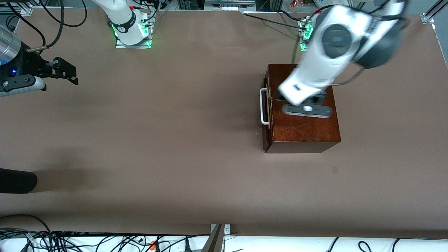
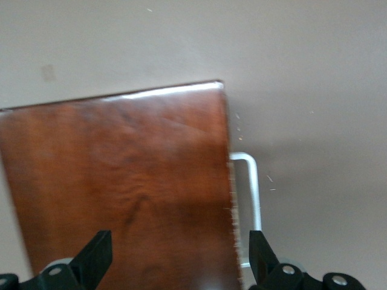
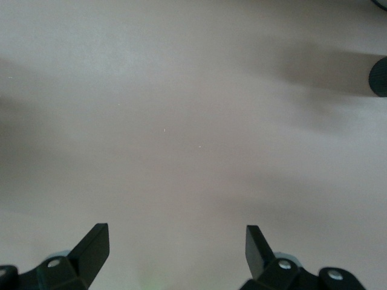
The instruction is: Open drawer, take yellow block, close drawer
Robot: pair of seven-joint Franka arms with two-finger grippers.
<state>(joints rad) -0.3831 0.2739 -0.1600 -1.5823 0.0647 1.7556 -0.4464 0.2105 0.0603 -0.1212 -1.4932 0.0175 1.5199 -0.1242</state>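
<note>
The dark reddish-brown wooden box (image 1: pixel 304 129) stands toward the left arm's end of the table. Its drawer (image 1: pixel 266 134) is pushed in, and the white U-shaped handle (image 1: pixel 264 106) faces the right arm's end. In the left wrist view the box top (image 2: pixel 121 181) and the handle (image 2: pixel 254 193) both show. My left gripper (image 2: pixel 179 241) is open and empty, up over the box top near the handle edge. My right gripper (image 1: pixel 68 73) is open and empty, and waits over bare table at the right arm's end; it also shows in the right wrist view (image 3: pixel 177 238). The yellow block is hidden.
A black rounded object (image 1: pixel 17 180) reaches in from the table's edge at the right arm's end, nearer the front camera; it also shows in the right wrist view (image 3: pixel 378 75). Cables (image 1: pixel 105 241) lie along the table's front edge. The brown table (image 1: pixel 175 122) surrounds the box.
</note>
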